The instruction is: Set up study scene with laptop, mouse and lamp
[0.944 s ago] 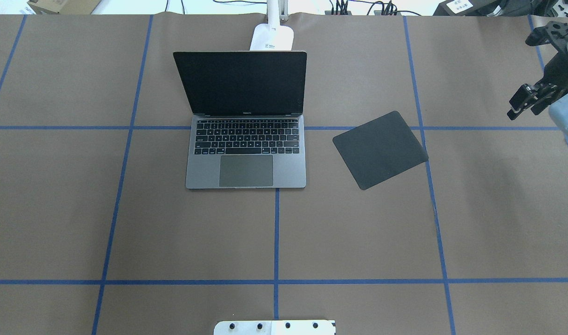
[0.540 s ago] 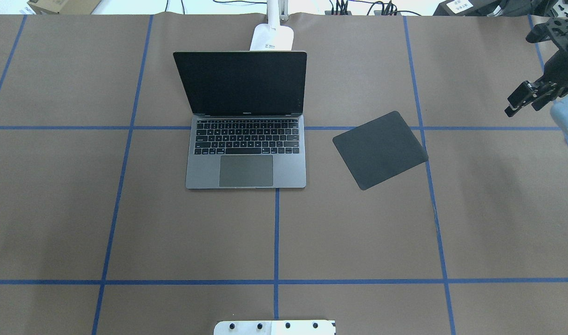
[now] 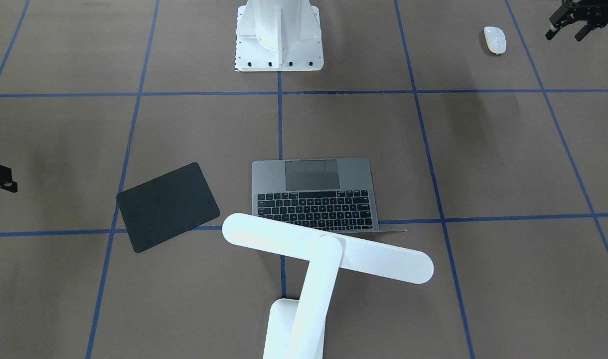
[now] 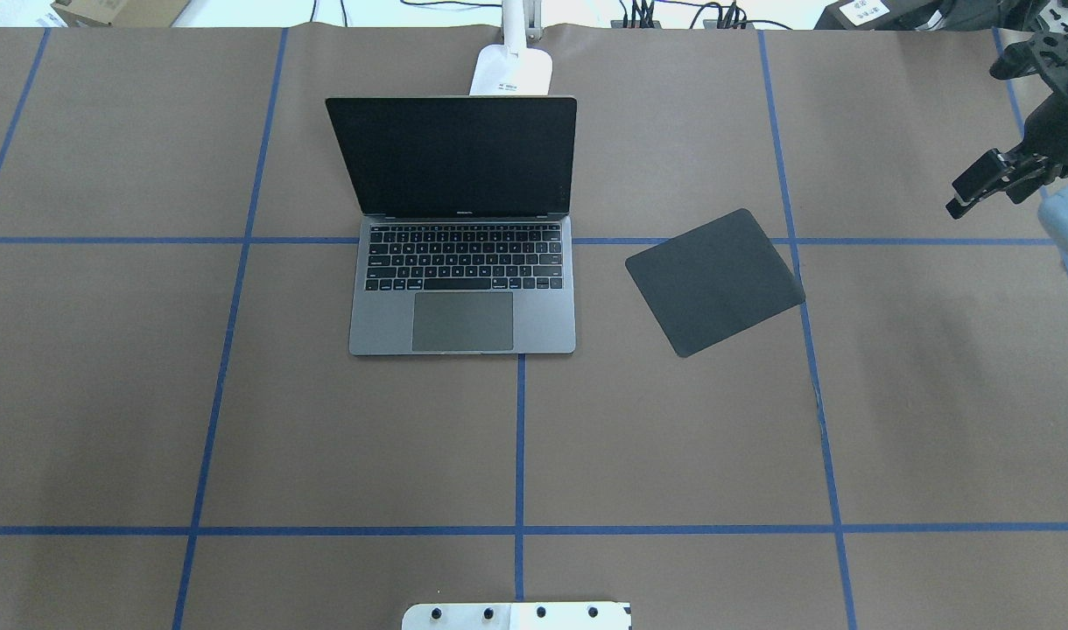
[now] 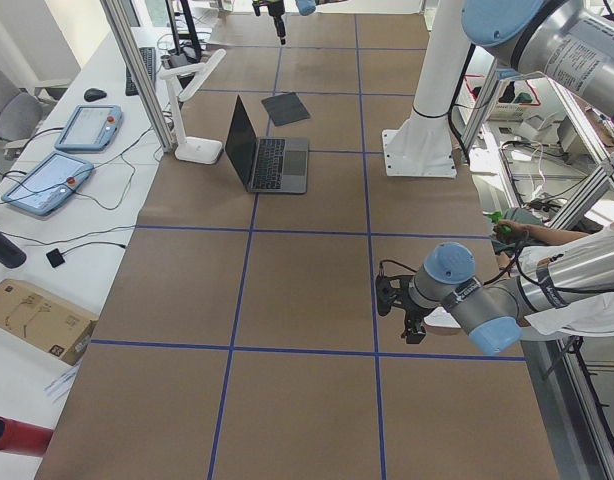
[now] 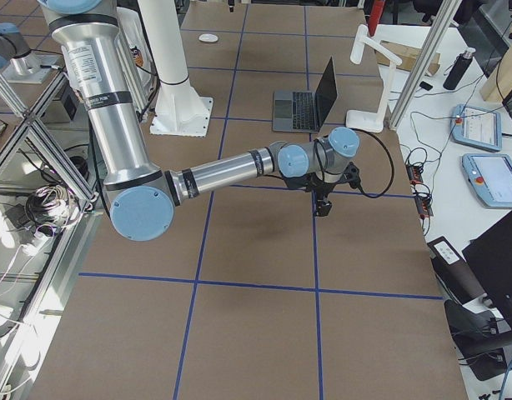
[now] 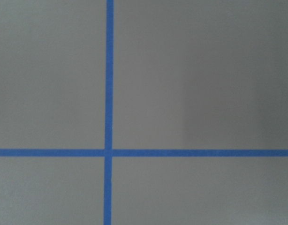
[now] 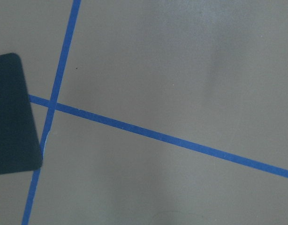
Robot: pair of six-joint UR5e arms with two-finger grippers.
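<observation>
Two grippers hang with fingers spread and empty, we find: the left gripper (image 3: 564, 34) near the mouse (image 3: 495, 39), which lies on the table (image 4: 674, 437) at the robot's left, the right gripper (image 4: 994, 188) out past the mouse pad (image 4: 714, 282). Farther out the laptop (image 4: 462, 297) stands open at mid-table, lettering under its screen too small to read; behind it the lamp (image 4: 512, 72), its base label equally unreadable.
</observation>
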